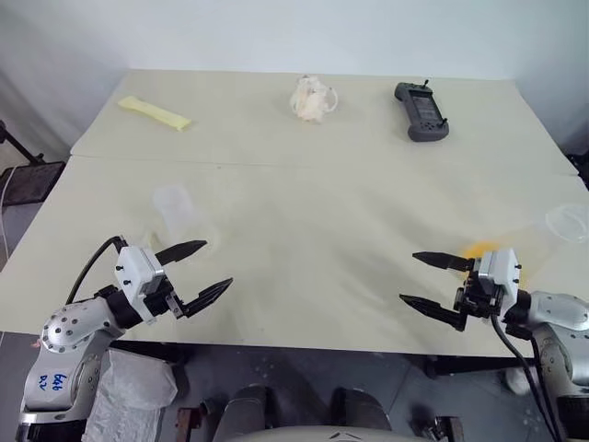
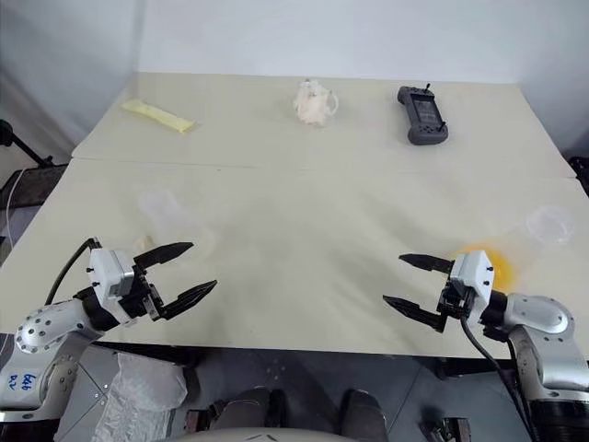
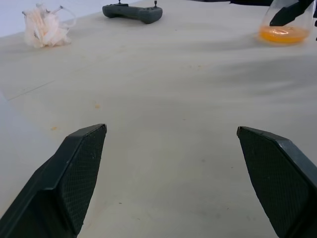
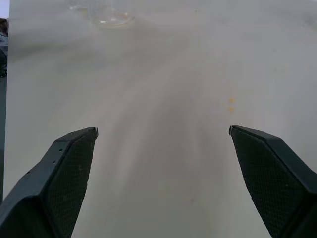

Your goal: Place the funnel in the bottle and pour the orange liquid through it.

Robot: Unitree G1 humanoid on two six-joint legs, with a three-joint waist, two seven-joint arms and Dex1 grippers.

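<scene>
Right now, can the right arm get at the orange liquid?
Probably yes. The orange liquid sits in a clear vessel right beside the open right gripper, slightly behind its wrist; nothing stands between them, though the arm would need to turn back.

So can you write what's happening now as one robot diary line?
left gripper: open, empty | right gripper: open, empty | orange liquid: unpoured | bottle: untouched

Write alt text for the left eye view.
Two robot arms hover over a pale table's near edge, the left gripper and right gripper with jaws open and empty. A clear flask-like bottle stands beyond the left gripper; orange liquid shows behind the right.
</scene>
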